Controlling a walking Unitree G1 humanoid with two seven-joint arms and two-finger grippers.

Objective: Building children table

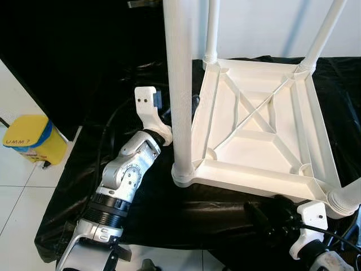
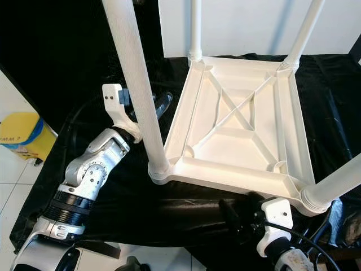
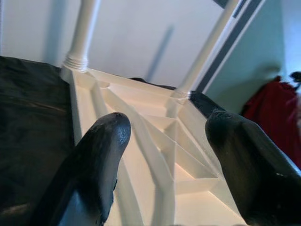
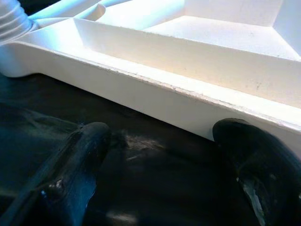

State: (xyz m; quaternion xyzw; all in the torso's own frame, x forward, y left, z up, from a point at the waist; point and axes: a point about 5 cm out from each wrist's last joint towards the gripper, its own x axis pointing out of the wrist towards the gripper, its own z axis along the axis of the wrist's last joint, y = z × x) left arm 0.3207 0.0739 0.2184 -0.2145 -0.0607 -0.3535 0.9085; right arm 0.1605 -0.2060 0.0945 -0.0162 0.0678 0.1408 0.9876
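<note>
A white plastic children's table (image 1: 254,141) lies upside down on a black cloth (image 1: 220,209), with its ribbed underside facing up. Four white legs stand up from its corners; the near-left leg (image 1: 179,84) is closest to me. My left gripper (image 2: 155,107) reaches in beside that leg at the table's left edge, partly hidden behind it. In the left wrist view it (image 3: 167,129) is open, looking across the underside ribs. My right gripper (image 2: 228,212) lies low on the cloth just before the table's front rim (image 4: 188,89), open (image 4: 160,134), with nothing between its fingers.
A yellow bin (image 1: 28,138) stands on the white tiled floor (image 1: 17,192) at the left, beyond the cloth's edge. A white wall (image 1: 265,25) rises behind the table. Something red (image 3: 273,117) sits past the table's far side in the left wrist view.
</note>
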